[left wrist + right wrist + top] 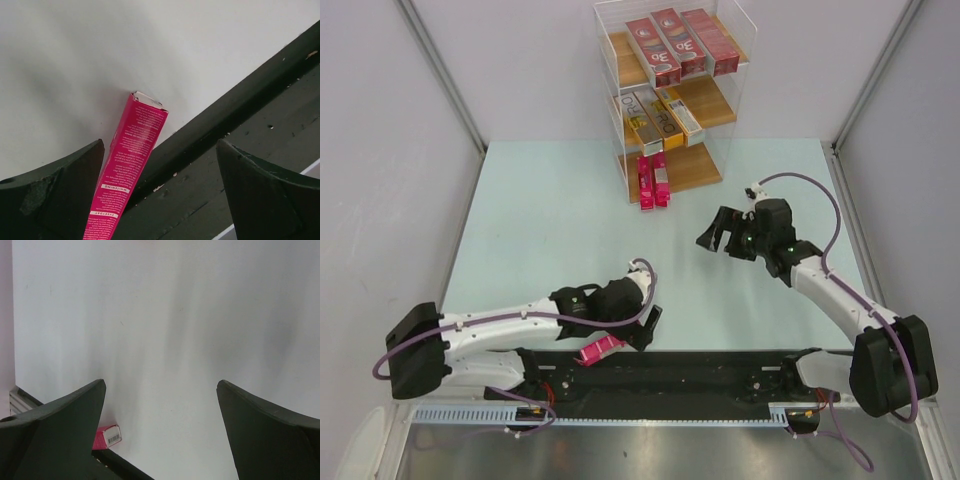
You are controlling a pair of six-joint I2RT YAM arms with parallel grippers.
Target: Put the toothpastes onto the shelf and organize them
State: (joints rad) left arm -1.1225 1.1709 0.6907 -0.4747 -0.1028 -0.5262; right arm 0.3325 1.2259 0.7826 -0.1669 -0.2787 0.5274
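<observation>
**The one pink carton off the shelf lies half on the rail, and my grip may miss it**

The risk first. The pink carton (600, 350) is the only one I see off the shelf (670, 100). It lies at the near edge of the bench (540, 220), one end on the bench and the other over the black rail (720, 365), so it probably does not sit flat. In the left wrist view it is close to one finger, not in the middle. If I close like this, I think that finger will push it first, and it can turn or slide away. The cardboard looks thin, so a hard squeeze could dent it. On the shelf, the two pink cartons (653, 180) stick out over the front of the lowest board, and a careless placement could knock them down.

My left claw (648, 325) is fully open and holds nothing. The left arm lies low along the near edge, with the claw turned down above the carton. My right claw (725, 232) is also wide open and empty, raised over the right side of the bench
</observation>
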